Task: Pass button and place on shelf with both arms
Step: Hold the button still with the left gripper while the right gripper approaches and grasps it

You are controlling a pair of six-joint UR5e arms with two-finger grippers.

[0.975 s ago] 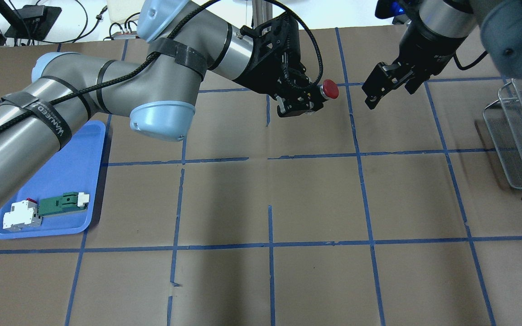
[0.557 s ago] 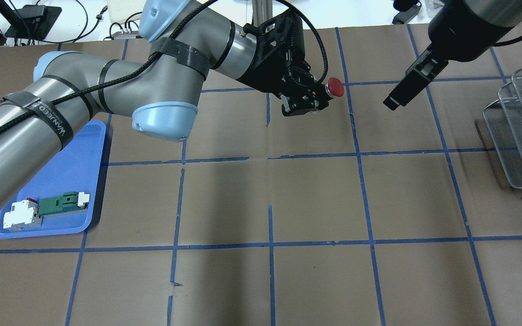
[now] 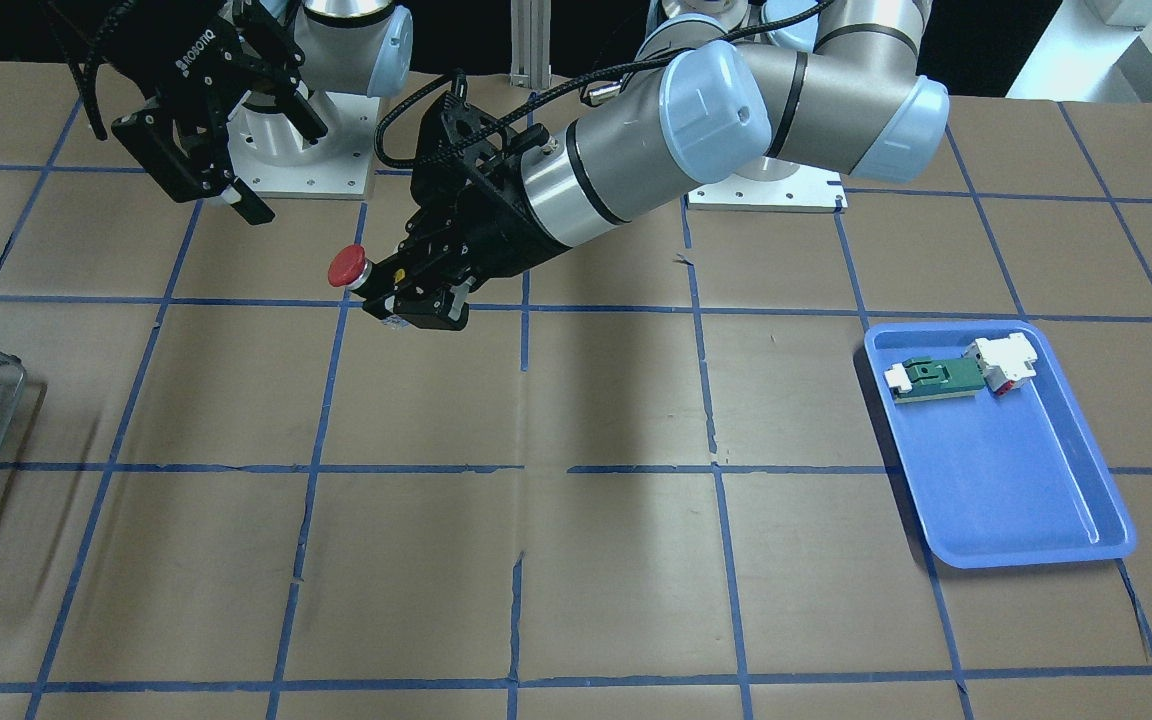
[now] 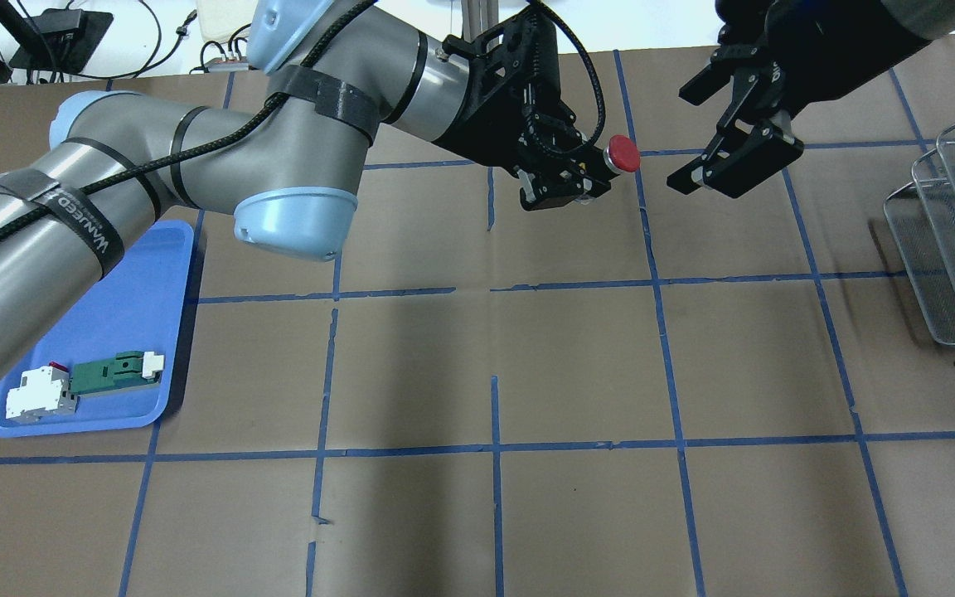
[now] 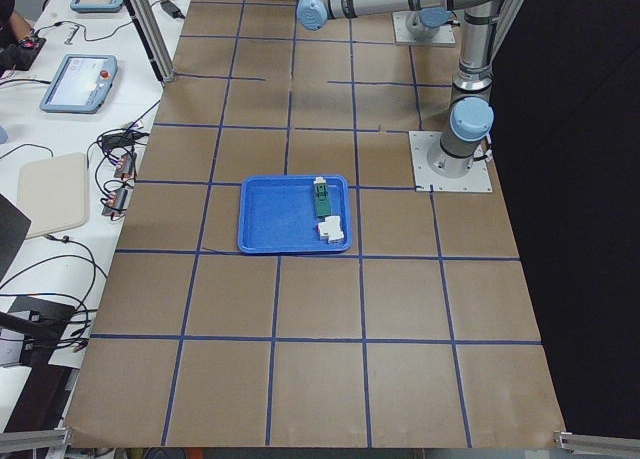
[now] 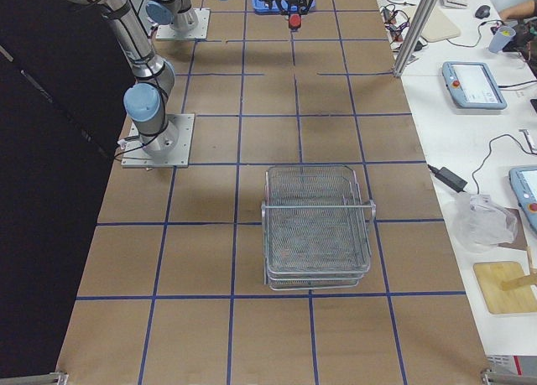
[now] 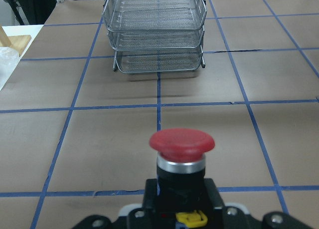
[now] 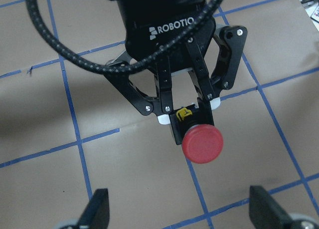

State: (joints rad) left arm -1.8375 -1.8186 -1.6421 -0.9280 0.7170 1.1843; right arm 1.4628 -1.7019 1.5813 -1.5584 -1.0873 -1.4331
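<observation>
The ROBOTIQ-marked left gripper [image 8: 191,115] clamps the button [image 8: 202,142]; the right gripper [image 4: 730,162], jaws wide, hovers at its three o'clock.

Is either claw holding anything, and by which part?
The left gripper clamps the button by its black body; the right gripper is open, empty.

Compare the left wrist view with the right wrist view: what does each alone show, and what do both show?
Only the left wrist view shows the shelf, its tiered wire baskets standing on the table beyond the button. Only the right wrist view shows the left gripper head-on, shut on the button's black body, and the right gripper, its two fingers spread wide. Both show the button's red cap, its yellow bit and the blue-taped table. A dark shape at the left wrist view's top edge is too cropped to name.
</observation>
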